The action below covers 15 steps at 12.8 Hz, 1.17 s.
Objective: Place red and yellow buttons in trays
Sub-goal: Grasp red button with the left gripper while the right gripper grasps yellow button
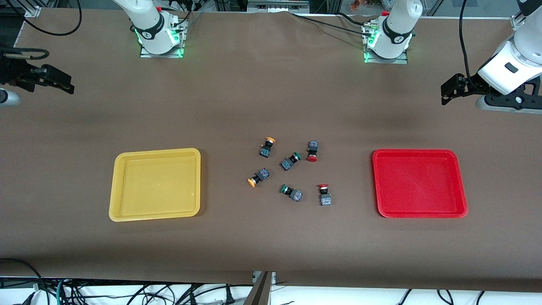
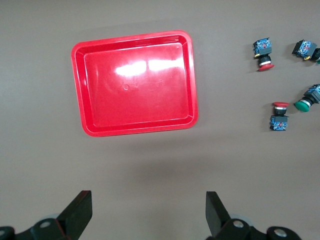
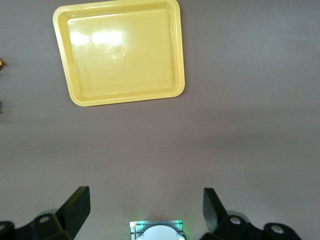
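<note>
Between your two glossy plastic trays, the yellow tray (image 1: 155, 184) and red tray (image 1: 419, 183), both rounded-cornered and rimmed, sit the red and yellow buttons (image 1: 312, 151): blocky dark bodies, round caps, loosely clustered with two green-capped switches (image 1: 290, 161) on the matte brown worktop (image 1: 271, 250). Your left gripper (image 1: 445, 91) and right gripper (image 1: 67, 83) wait over the worktop's ends, fingers spread, empty.

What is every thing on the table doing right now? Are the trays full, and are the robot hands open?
yellow tray: empty, flat on table
red tray: empty, flat on table
yellow buttons: two, lying on table between trays
red buttons: two, lying on table, untouched
green buttons: two, lying among the others
left gripper: open, holding nothing, waiting
right gripper: open, holding nothing, waiting
</note>
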Available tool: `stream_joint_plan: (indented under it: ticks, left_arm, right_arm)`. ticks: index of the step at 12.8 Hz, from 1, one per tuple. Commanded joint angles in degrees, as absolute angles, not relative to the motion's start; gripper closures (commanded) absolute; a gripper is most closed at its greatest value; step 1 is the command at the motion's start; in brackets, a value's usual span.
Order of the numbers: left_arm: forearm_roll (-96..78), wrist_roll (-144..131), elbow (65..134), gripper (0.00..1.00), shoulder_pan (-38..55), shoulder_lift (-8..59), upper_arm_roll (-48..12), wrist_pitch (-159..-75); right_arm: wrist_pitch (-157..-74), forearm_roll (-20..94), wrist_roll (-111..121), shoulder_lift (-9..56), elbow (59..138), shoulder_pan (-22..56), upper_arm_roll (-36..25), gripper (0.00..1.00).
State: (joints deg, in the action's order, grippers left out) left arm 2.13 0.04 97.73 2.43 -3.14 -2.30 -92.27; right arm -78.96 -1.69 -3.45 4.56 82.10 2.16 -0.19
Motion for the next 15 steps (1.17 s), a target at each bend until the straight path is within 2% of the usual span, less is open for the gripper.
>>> stream_joint_plan:
  ticks: [1,4,11,15]
  left_arm:
    - [1.32,1.05,96.06,0.0,2.81,-2.37,-2.02,-91.41]
    - [1.32,1.05,96.06,0.0,2.81,-2.11,-2.02,-91.49]
    - [-0.17,0.18,95.89,0.0,3.25,7.02,-2.02,-91.66]
    - [-3.69,-7.62,95.71,0.0,5.08,14.66,-2.11,-104.55]
  right_arm:
    - [-79.19,-2.2,-3.6,5.36,81.83,2.11,0.52,0.0]
    - [-79.19,-1.84,-3.34,5.8,81.83,2.28,0.88,0.0]
    - [-80.07,-2.55,-4.21,8.86,81.83,5.09,1.05,0.0]
    - [-86.12,-0.72,-16.33,16.5,81.91,12.37,1.23,0.0]
